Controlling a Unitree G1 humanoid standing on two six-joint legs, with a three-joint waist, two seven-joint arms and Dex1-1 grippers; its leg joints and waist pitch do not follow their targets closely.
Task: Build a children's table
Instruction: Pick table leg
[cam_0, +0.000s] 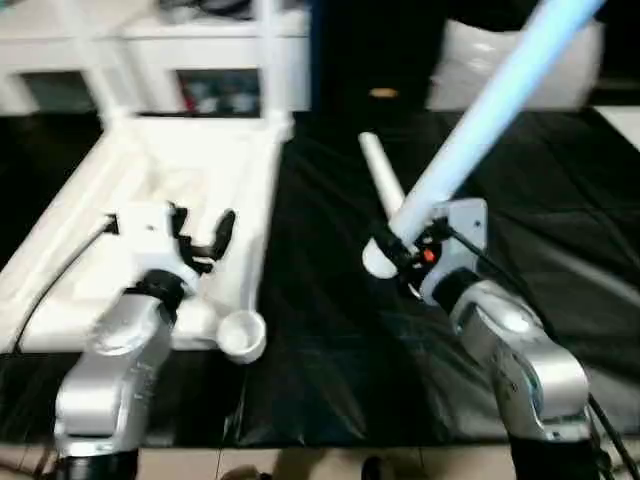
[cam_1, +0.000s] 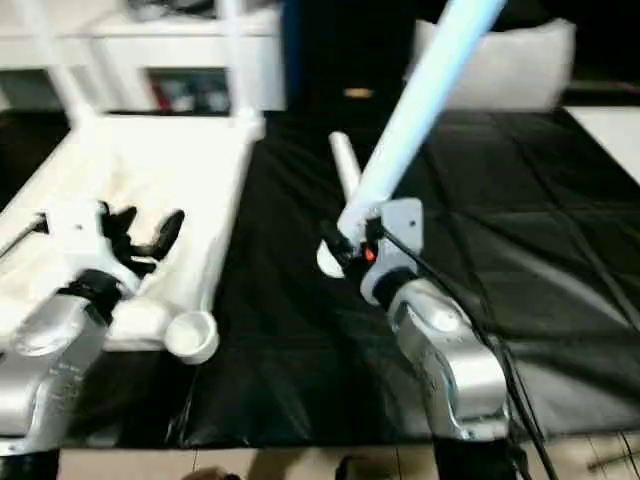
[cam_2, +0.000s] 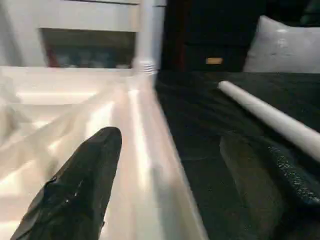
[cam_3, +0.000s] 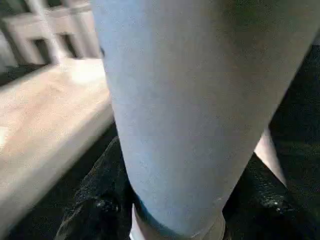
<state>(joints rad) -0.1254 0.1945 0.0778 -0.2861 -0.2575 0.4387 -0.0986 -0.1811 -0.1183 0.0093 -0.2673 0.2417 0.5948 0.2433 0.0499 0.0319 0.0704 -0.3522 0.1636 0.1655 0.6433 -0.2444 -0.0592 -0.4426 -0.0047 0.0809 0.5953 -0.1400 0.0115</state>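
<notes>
While my right hand (cam_0: 392, 250) grips one leg (cam_0: 480, 120), my left hand (cam_0: 205, 235) hovers open over the upturned children's table (cam_0: 60, 250); two legs (cam_0: 270, 70) stand socketed at upper left.

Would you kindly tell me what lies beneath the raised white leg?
A second white tapered plastic leg lies on the black sheet; its near end is hidden by the right claw.

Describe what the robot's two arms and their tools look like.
Both forearms are rounded silver shells ending in black wrist collars. Each carries a white bracket with two black fingers: left tool, right tool. Black cables trail from both brackets, and a small red light glows on the right one.
</notes>
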